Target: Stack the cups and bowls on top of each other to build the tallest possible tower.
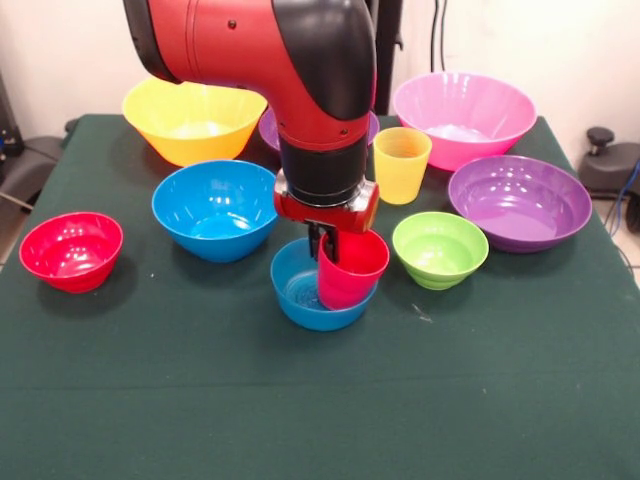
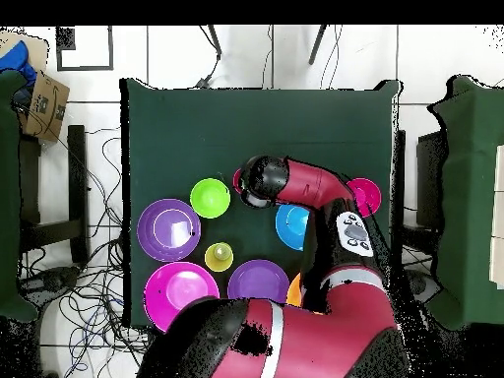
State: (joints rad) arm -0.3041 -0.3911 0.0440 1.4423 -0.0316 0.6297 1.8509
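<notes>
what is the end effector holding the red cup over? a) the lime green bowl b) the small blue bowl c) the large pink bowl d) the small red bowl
b: the end effector grips the red cup, whose base sits inside the small blue bowl in the front view.

bowls [image 1: 216, 208] crowd far side, near cloth [image 1: 320, 400] open

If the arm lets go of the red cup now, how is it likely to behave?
The red cup looks like thin glossy plastic, so probably light and a bit slippery. It is taller than wide and sits tilted in the small blue bowl, so it may tip or slide against the curved wall when the end effector releases.
</notes>
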